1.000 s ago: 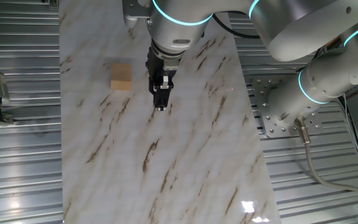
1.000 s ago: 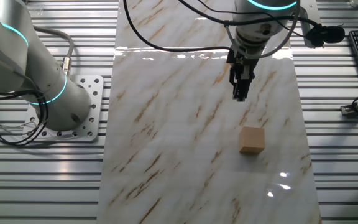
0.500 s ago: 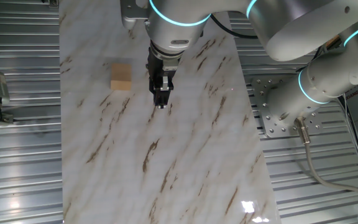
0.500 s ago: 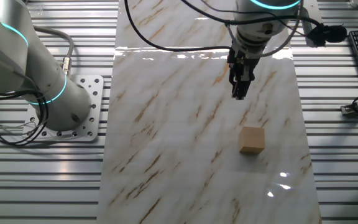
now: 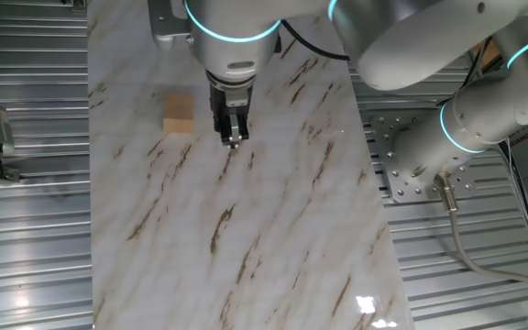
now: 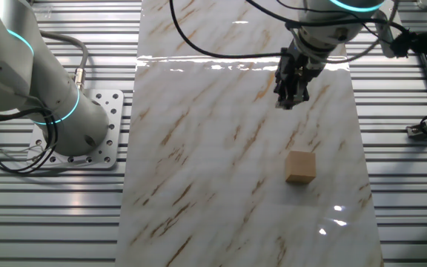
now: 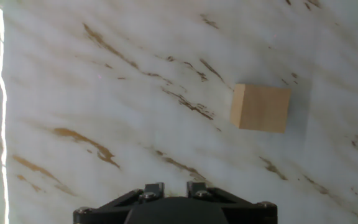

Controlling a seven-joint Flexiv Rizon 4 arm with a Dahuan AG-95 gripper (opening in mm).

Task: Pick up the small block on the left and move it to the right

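Fingers [image 5: 233, 139] look closed, tips pressed together in both fixed views and holding nothing; the hand view shows only the black gripper base [image 7: 176, 208] at 6 o'clock, with no fingertips in frame, so that view can't confirm it. Gripper [image 6: 290, 100] hangs over the desk [image 5: 273, 229] with its tips pointing down at the marble-patterned top, not touching anything. The small block [image 5: 180, 113] sits flat on the desk, near the fingers but clearly apart from them: at about 10 o'clock from the tips in one fixed view, at about 6 o'clock below them in the other fixed view [image 6: 300, 166], and at about 1 o'clock from the gripper base in the hand view [image 7: 261, 107]. Block is plain light-tan wood, upright on one face, nothing on it or against it. White arm links with cyan rings [image 5: 470, 110] rise from a base plate [image 6: 98, 130] on the ribbed metal bench beside the desk.
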